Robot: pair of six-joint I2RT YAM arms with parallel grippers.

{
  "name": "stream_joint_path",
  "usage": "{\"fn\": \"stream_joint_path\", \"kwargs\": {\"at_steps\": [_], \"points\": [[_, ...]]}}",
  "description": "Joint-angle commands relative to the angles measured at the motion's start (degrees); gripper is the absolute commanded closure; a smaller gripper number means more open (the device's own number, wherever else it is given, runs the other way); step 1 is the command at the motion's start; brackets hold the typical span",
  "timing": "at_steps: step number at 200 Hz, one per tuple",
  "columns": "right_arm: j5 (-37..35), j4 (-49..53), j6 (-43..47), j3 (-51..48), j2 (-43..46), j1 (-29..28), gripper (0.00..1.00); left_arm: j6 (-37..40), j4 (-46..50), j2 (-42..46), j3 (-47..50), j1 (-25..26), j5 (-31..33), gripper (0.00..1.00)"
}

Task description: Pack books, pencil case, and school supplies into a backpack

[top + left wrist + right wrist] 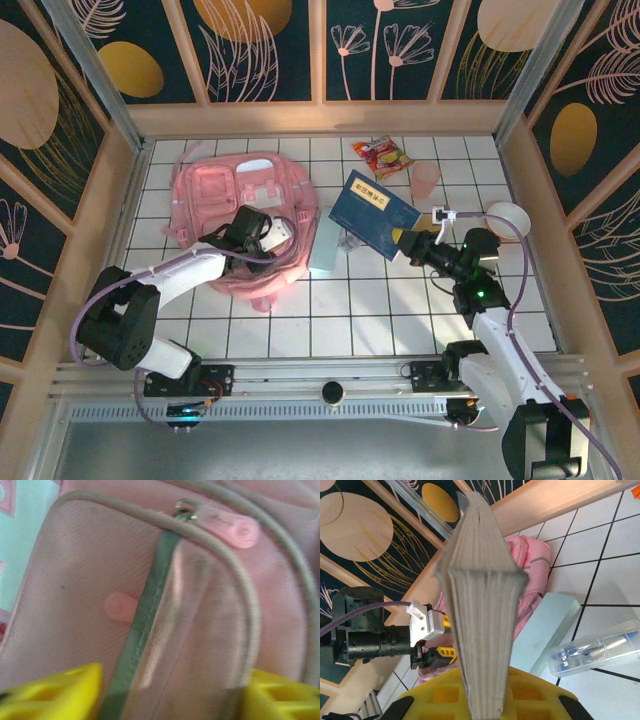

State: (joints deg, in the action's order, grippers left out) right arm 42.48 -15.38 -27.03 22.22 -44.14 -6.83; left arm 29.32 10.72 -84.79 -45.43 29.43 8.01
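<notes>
Right tool (405,243): clenched on book (372,212) at its near edge, tilted over table (400,310), just right of backpack (215,190). Looks stiff and flat, with some weight; pages fanning at the grip, so probably better taken near the spine. Left tool (268,232): on backpack, fingers either side of a zip pocket; closing, not yet grasping. Backpack soft, floppy. Cream cover label: writing unreadable. Clear pen box (595,652): "MG…", rest blurred.

The soft pink backpack (75,580) was matt woven cloth with a small metal zip ring (186,509). The dark navy book (482,620) showed rough paper page edges; the clear oblong box (595,652) was glossy plastic.
</notes>
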Motion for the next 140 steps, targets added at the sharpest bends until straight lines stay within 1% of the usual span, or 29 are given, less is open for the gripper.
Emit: {"fn": "stream_joint_path", "kwargs": {"at_steps": [1, 12, 21, 38, 51, 68, 84, 107, 124, 140], "points": [[-0.03, -0.40, -1.45, 2.74, 1.55, -0.16, 1.00, -3.30, -2.26, 3.66, -3.25, -0.49, 4.01, 0.75], [-1.48, 1.10, -2.95, 3.37, 1.45, -0.19, 1.00, -4.55, -1.14, 6.18, -5.28, -0.53, 1.89, 0.92], [-2.66, 2.81, -5.07, 4.06, 1.19, -0.35, 1.00, -6.14, -0.31, 8.09, -7.28, -0.51, 0.85, 1.00], [-4.19, 5.68, -10.81, 5.44, 0.26, -0.83, 1.00, -8.43, 1.17, 10.92, -9.95, -0.54, -0.07, 1.00], [-4.98, 5.97, -15.83, 5.61, -0.24, -1.49, 1.00, -10.01, 1.71, 12.05, -13.33, -0.54, -0.75, 1.00], [-6.72, 4.22, -22.52, 4.89, -0.01, -4.47, 1.00, -12.09, 2.44, 11.88, -16.06, -0.56, -2.12, 1.00], [-10.88, 3.26, -27.27, 4.63, 0.59, -9.03, 1.00, -14.57, 2.72, 10.79, -18.24, -0.47, -2.56, 1.00], [-21.27, 3.89, -36.20, 3.76, 0.58, -17.29, 1.00, -18.16, 2.40, 9.14, -21.14, -0.58, -2.43, 1.00], [-28.52, 1.35, -43.93, 1.96, -0.34, -23.90, 1.00, -20.24, 1.94, 8.02, -23.02, -0.51, -1.24, 1.00], [-35.35, -1.27, -48.66, 0.91, -2.18, -30.76, 1.00, -21.39, 1.44, 7.08, -24.31, -0.48, 0.51, 1.00]]}}
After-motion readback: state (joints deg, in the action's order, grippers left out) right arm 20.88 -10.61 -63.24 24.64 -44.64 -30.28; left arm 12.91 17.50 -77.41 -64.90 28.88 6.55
